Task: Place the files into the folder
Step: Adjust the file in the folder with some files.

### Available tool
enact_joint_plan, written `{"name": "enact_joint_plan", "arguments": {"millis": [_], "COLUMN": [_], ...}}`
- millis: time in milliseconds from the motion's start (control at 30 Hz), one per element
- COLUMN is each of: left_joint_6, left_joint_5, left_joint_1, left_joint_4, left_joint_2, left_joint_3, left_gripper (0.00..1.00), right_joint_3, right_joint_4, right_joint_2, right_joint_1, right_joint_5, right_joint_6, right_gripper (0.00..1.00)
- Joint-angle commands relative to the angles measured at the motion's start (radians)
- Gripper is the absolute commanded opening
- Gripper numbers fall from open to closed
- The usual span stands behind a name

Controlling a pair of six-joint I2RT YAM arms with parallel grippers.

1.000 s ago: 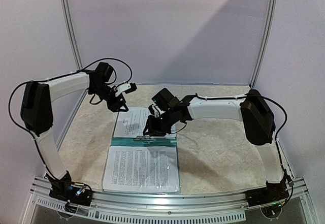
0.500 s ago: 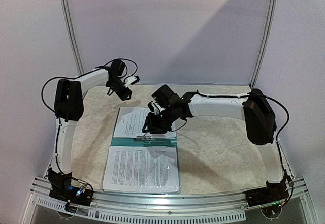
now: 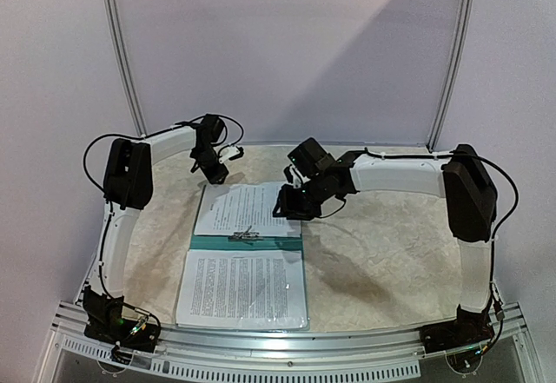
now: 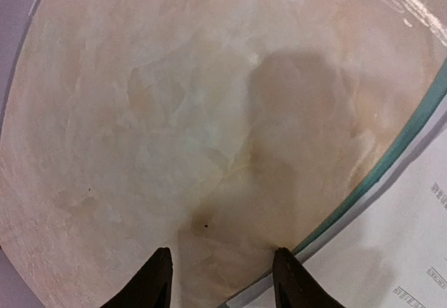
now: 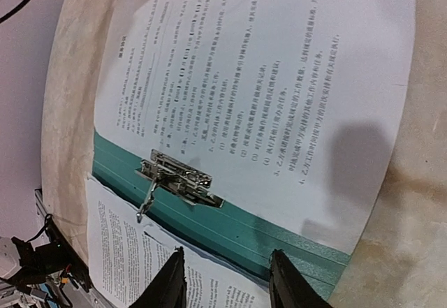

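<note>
The left gripper [image 4: 220,280] and right gripper [image 5: 227,280] stand part open, empty. Print on the sheets [image 5: 279,77] in the folder [image 5: 230,228] is too small to read.

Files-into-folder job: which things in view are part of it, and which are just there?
Part of the job:
- files, lying on the open folder
- folder
- metal clip at the folder's spine
- left gripper and right gripper, both open and holding nothing

Just there:
- marbled table
- aluminium rail along the near edge

Left hand [image 4: 222,253] spread, right hand [image 5: 227,253] spread
</note>
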Motion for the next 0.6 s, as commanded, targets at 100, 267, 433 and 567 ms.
{"name": "enact_joint_plan", "arguments": {"millis": [100, 267, 433, 567], "left_joint_6": [0.038, 0.056, 0.074, 0.080], "left_joint_5": [0.015, 0.010, -0.012, -0.025], "left_joint_1": [-0.016, -0.017, -0.018, -0.017], "left_joint_4": [-0.028, 0.010, 0.042, 0.046], "left_joint_2": [-0.008, -0.078, -0.105, -0.092], "left_joint_3": [-0.069, -0.162, -0.197, -0.180], "left_gripper": [0.50, 0.50, 0.51, 0.51], "right_joint_3": [-0.105, -0.157, -0.184, -0.200], "right_joint_4": [0.016, 0.023, -0.005, 0.005], "right_joint_2": [-0.079, -0.098, -0.086, -0.065], "right_joint_1": [-0.007, -0.007, -0.007, -0.006], "right_joint_5": [0.062, 0.087, 0.141, 0.141], "right_joint_6": [0.023, 0.040, 0.070, 0.085], "right_gripper": [0.41, 0.41, 0.41, 0.42]}}
